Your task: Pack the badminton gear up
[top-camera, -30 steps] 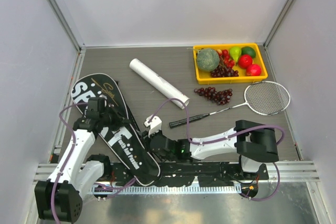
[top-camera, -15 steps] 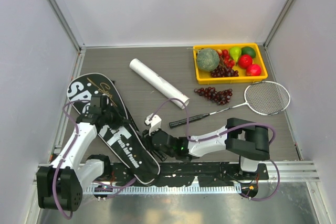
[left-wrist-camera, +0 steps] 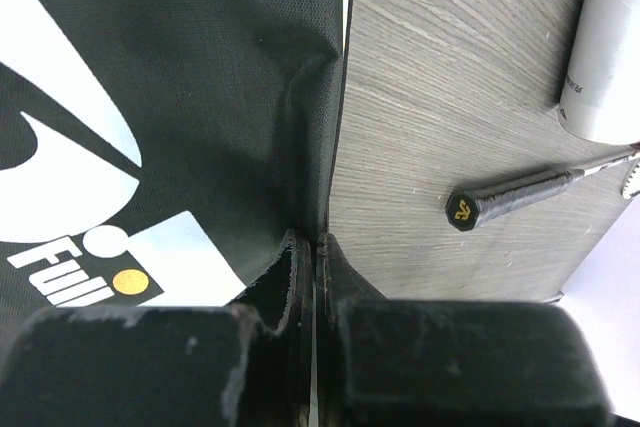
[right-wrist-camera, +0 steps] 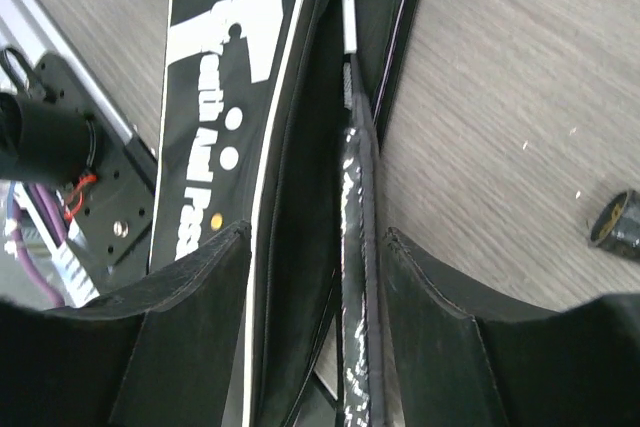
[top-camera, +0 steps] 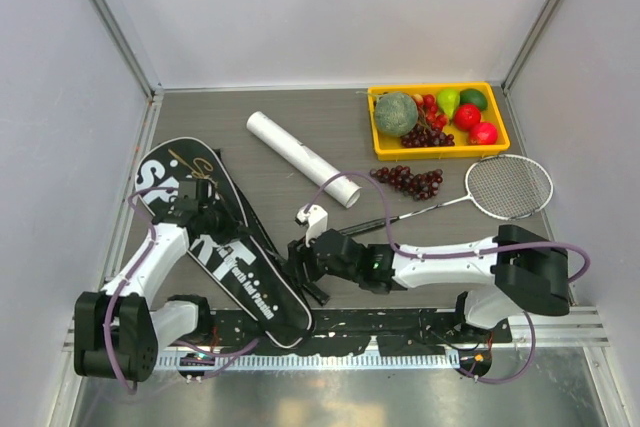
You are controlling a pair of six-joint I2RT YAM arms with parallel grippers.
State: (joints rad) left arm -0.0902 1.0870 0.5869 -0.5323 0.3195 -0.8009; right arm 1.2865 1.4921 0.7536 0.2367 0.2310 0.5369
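The black bag lettered in white lies at the left, its mouth toward the arms. My left gripper is shut on the bag's edge, pinching the fabric. My right gripper stands open at the bag's mouth. One racket's black handle lies between its fingers, close to the right finger, the shaft running into the bag. A second racket lies on the table at the right, its handle butt near the bag. The white tube lies behind.
A yellow tray of fruit stands at the back right, a dark red grape bunch just in front of it. The right arm lies across the second racket's handle. Walls close in the left, back and right; a metal rail runs along the near edge.
My right gripper has opened and let go of the racket handle, which now lies loose between its fingers. The right arm has stretched out to the right. The left gripper stays shut on the bag.
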